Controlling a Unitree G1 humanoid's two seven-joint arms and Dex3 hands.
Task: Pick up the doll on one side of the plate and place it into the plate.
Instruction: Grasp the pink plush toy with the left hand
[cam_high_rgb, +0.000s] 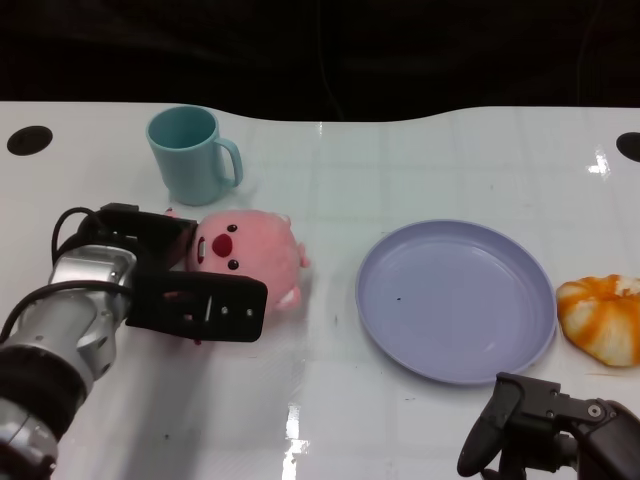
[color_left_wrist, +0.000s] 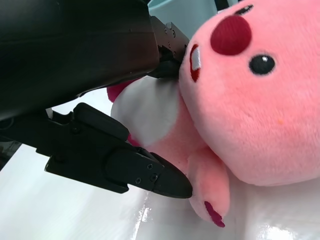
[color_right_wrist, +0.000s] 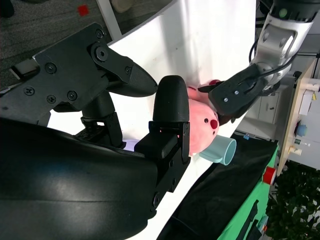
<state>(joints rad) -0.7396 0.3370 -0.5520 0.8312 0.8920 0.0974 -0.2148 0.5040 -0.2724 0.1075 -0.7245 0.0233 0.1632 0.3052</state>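
Nearest me, my right hand (cam_high_rgb: 545, 425) idles empty, fingers loosely apart. At nine o'clock of the plate (cam_high_rgb: 457, 300), my left hand (cam_high_rgb: 185, 290) brackets the pink doll (cam_high_rgb: 250, 255); whether it truly grips, I cannot tell. Soft plush could slip out, or nudge the cup (cam_high_rgb: 192, 153).

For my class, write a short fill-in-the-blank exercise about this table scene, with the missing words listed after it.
1. The left hand has its fingers around the pink ____.
2. The purple plate holds ____.
3. Behind the doll stands a teal ____.
4. The orange-and-white toy lies on the plate's ____ side, seen from the head view.

Missing words: doll; nothing; cup; right
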